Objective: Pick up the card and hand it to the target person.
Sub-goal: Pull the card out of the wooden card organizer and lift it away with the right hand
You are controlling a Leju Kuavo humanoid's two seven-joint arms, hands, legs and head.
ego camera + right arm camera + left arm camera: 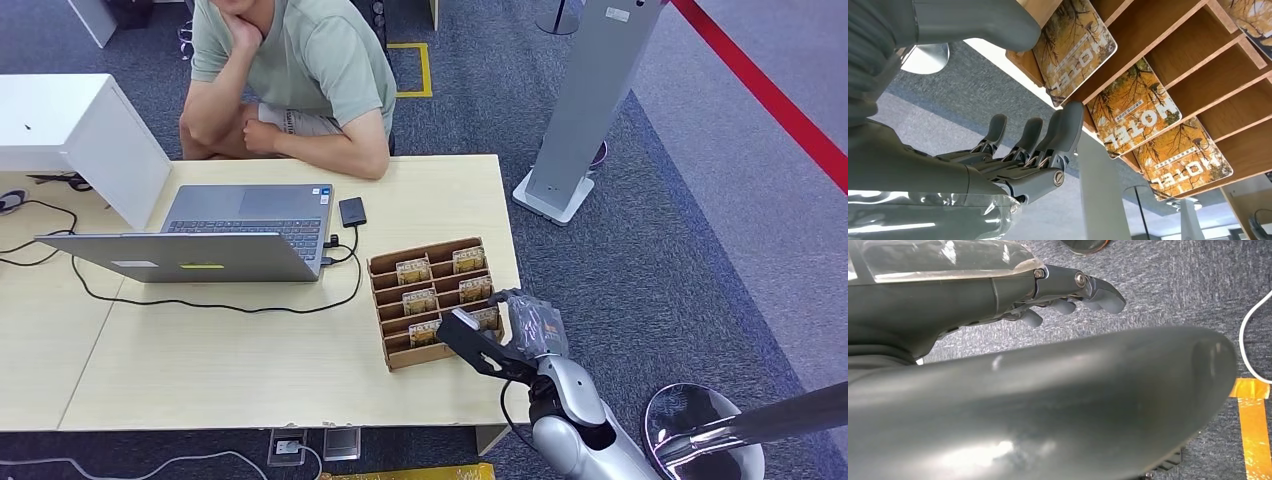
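Your right hand [528, 322] at the near right corner of the wooden card rack [384, 268], fingers [1063, 131] spread and empty, thumb beside the nearest motel card [1074, 46] slotted there, your left hand [1075, 290] open over carpet, holding nothing, seated person [300, 70] across the desk [230, 360].

Cards: yellow-orange motel cards [413, 269] with a tree picture and the word MOTEL, standing tilted in the slots of a stepped cardboard rack [388, 322]
Card layout: two columns across several tiers, one card per slot, each leaning back against its divider
Nearest card: the front-right card [1074, 44], at the rack's corner closest to the table's edge
Target person: a seated person [300, 70] in a pale green shirt, across the table, elbows on its far edge
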